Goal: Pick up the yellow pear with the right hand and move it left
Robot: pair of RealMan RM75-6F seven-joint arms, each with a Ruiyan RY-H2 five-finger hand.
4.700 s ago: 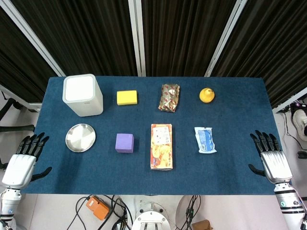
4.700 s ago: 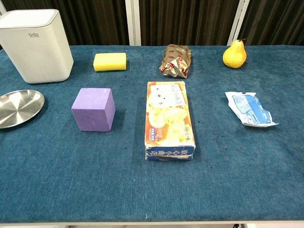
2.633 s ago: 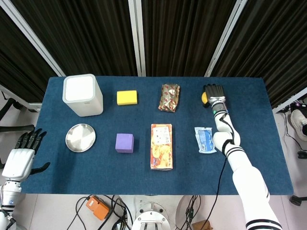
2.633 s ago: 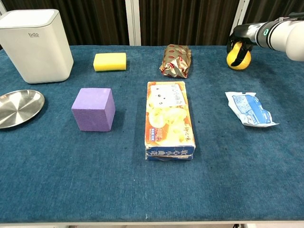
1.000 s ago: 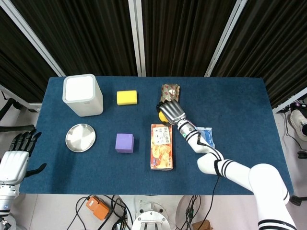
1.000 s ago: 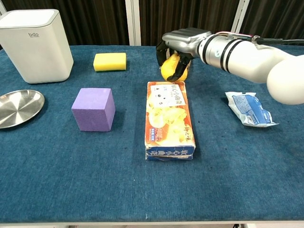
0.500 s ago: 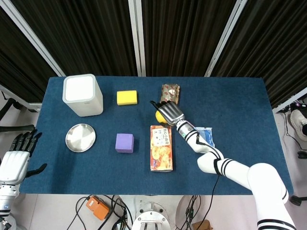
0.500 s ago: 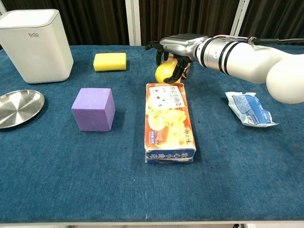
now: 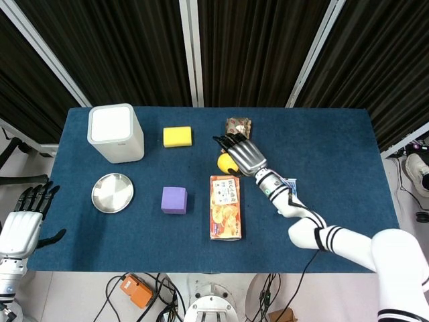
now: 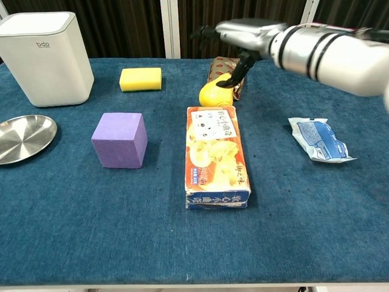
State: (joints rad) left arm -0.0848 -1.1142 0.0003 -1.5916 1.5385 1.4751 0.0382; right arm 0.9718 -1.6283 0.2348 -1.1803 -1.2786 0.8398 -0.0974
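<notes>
The yellow pear lies on the blue table just beyond the far left corner of the snack box, in front of the brown foil packet. In the head view the pear peeks out at the left of my right hand. That right hand hovers above the pear with its fingers spread and holds nothing; one dark fingertip hangs at the pear's top. My left hand stays open off the table's left edge.
A white container and a yellow sponge stand along the back. A metal plate and a purple cube lie at the left. A blue-white pouch lies at the right, below my right forearm.
My right hand has let go of the pear and risen with its fingers spreading. The pear now rests on the table by the snack box. The left hand has not moved.
</notes>
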